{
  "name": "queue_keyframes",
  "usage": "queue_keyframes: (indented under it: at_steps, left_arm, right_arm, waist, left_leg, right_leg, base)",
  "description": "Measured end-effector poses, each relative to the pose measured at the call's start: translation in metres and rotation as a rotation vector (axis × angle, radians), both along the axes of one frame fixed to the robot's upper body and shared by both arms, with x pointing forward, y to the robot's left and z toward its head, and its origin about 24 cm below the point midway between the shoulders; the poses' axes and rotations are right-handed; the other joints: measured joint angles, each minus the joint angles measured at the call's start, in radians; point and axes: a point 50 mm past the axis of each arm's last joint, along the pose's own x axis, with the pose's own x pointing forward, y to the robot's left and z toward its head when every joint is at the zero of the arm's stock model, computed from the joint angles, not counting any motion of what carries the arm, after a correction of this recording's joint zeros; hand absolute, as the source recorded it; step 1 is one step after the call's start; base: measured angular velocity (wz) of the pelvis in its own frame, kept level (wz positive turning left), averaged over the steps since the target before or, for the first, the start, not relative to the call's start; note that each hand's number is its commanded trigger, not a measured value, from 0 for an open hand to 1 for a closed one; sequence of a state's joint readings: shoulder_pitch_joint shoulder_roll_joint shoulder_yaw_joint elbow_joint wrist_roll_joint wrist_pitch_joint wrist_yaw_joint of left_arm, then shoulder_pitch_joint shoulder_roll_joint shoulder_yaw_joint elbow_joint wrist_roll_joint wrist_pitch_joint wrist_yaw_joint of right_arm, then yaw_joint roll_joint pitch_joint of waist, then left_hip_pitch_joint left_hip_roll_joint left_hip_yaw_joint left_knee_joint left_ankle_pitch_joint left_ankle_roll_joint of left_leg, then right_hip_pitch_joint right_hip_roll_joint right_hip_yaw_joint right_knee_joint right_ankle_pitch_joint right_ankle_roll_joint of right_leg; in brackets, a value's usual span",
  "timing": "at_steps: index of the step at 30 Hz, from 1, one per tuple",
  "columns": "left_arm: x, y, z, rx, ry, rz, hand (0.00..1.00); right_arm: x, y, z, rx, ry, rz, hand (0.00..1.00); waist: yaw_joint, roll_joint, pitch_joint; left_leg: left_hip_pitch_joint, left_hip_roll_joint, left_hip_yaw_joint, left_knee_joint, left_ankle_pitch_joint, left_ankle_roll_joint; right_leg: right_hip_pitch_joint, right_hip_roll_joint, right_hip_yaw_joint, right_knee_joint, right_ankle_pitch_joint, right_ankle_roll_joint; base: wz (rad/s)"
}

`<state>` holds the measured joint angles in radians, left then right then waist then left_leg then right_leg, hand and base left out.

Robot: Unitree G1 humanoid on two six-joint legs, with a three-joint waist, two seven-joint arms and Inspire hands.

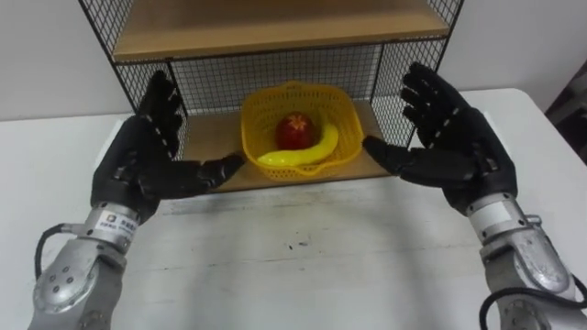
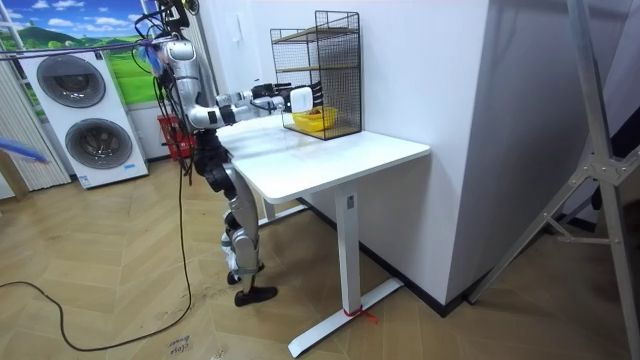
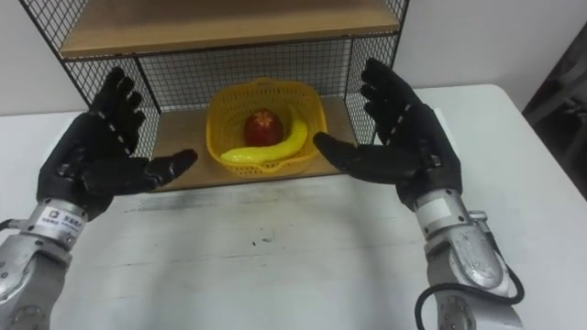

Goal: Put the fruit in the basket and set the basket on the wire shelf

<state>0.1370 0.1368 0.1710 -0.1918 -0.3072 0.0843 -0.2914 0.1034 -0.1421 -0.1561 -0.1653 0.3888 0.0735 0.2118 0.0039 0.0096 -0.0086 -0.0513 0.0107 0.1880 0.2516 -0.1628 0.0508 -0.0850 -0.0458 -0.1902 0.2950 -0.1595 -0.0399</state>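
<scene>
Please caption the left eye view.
Basket of fruit on the wire shelf, between the open left hand and right hand.

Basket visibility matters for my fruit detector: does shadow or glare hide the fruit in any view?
Left eye view: the basket sits under the shelf board but is evenly lit, apple and banana plain, no glare; right eye view: likewise; room view: a yellow patch, fruit too small to tell.

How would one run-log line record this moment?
basket: on wire shelf, apple, banana inside | left hand: open, beside basket | right hand: open, beside basket
</scene>
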Motion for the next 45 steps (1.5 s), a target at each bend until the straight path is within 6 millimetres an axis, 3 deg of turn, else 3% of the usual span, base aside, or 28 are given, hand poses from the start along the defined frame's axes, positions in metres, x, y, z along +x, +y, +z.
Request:
queue_keyframes:
  at_steps: [3, 6, 12, 14, 20, 25, 30, 32, 35, 40, 45]
  left_arm:
    - [-0.005, 0.007, -0.002, 0.074, 0.020, -0.006, 0.00]
    - [-0.011, 0.017, 0.000, 0.139, 0.026, -0.019, 0.00]
    - [-0.026, 0.039, 0.035, 0.286, -0.065, -0.073, 0.00]
    - [-0.032, 0.043, 0.038, 0.304, -0.069, -0.084, 0.00]
    - [-0.049, 0.065, 0.047, 0.385, -0.048, -0.075, 0.00]
    - [-0.051, 0.069, 0.050, 0.401, -0.043, -0.078, 0.00]
    - [-0.066, 0.097, 0.067, 0.487, -0.044, -0.014, 0.00]
    - [-0.075, 0.107, 0.072, 0.508, -0.038, 0.028, 0.00]
    - [-0.086, 0.116, 0.074, 0.519, -0.019, 0.060, 0.00]
    - [-0.099, 0.126, 0.085, 0.419, -0.108, 0.108, 0.00]
    - [-0.125, 0.151, 0.101, 0.294, -0.256, 0.294, 0.00]
  right_arm:
    - [-0.007, -0.007, 0.000, -0.027, 0.009, -0.011, 0.00]
    - [-0.010, -0.014, 0.005, -0.053, -0.005, -0.022, 0.00]
    - [-0.021, -0.047, 0.039, -0.158, -0.118, -0.113, 0.00]
    - [-0.029, -0.055, 0.044, -0.178, -0.129, -0.146, 0.00]
    - [-0.054, -0.078, 0.048, -0.273, -0.085, -0.219, 0.00]
    - [-0.063, -0.093, 0.053, -0.304, -0.082, -0.278, 0.00]
    - [-0.080, -0.119, 0.070, -0.360, -0.112, -0.399, 0.00]
    - [-0.090, -0.130, 0.076, -0.381, -0.115, -0.459, 0.00]
    - [-0.098, -0.137, 0.079, -0.395, -0.116, -0.519, 0.00]
    - [-0.112, -0.152, 0.089, -0.342, -0.165, -0.652, 0.00]
    - [-0.136, -0.176, 0.103, -0.282, -0.224, -0.879, 0.00]
  waist:
    - [0.000, 0.008, -0.0041]
    - [-0.001, 0.014, -0.0004]
    - [0.000, 0.034, 0.0091]
    - [0.002, 0.038, 0.0082]
    - [0.004, 0.037, 0.0082]
    - [-0.009, 0.029, 0.0102]
    - [-0.010, 0.022, 0.0145]
    - [-0.010, 0.019, 0.0129]
    - [-0.008, 0.020, 0.0040]
    - [0.007, 0.025, 0.0029]
    - [0.018, 0.030, 0.0036]
  left_leg:
    - [-0.006, -0.001, 0.000, 0.002, -0.001, 0.001]
    - [-0.010, 0.000, 0.002, 0.004, -0.002, 0.001]
    - [-0.016, 0.000, 0.003, -0.002, -0.003, 0.001]
    - [-0.016, 0.000, 0.003, -0.002, -0.002, 0.001]
    - [-0.005, 0.000, 0.003, -0.012, 0.000, -0.003]
    - [-0.007, -0.001, 0.001, -0.011, 0.001, -0.004]
    - [-0.009, 0.003, 0.002, -0.010, 0.001, -0.008]
    - [-0.006, 0.004, 0.002, -0.010, 0.000, -0.011]
    - [-0.002, 0.005, 0.002, -0.010, 0.000, -0.011]
    - [0.009, 0.005, 0.001, -0.010, -0.003, -0.016]
    - [0.007, 0.007, 0.001, -0.011, -0.002, -0.017]
  right_leg:
    - [-0.002, -0.002, 0.000, 0.004, -0.003, 0.002]
    - [-0.005, -0.002, 0.000, 0.004, -0.003, 0.002]
    - [-0.018, -0.001, 0.001, 0.000, -0.007, 0.012]
    - [-0.017, -0.001, 0.001, 0.000, -0.006, 0.010]
    - [-0.015, 0.000, 0.002, 0.006, -0.010, 0.008]
    - [-0.014, -0.003, -0.002, 0.017, -0.016, 0.003]
    - [-0.018, 0.000, -0.001, 0.019, -0.021, 0.000]
    - [-0.020, 0.001, -0.001, 0.019, -0.022, 0.001]
    - [-0.014, 0.002, -0.002, 0.017, -0.022, 0.000]
    - [-0.002, 0.003, -0.002, 0.015, -0.026, -0.003]
    - [-0.003, 0.003, -0.005, 0.015, -0.027, -0.004]
  base:
    - [0.00]
    - [0.00]
    - [0.00]
    - [0.00]
    - [0.00]
    - [0.02]
    - [0.00]
    - [0.00]
    - [0.00]
    - [0.00]
    - [0.00]
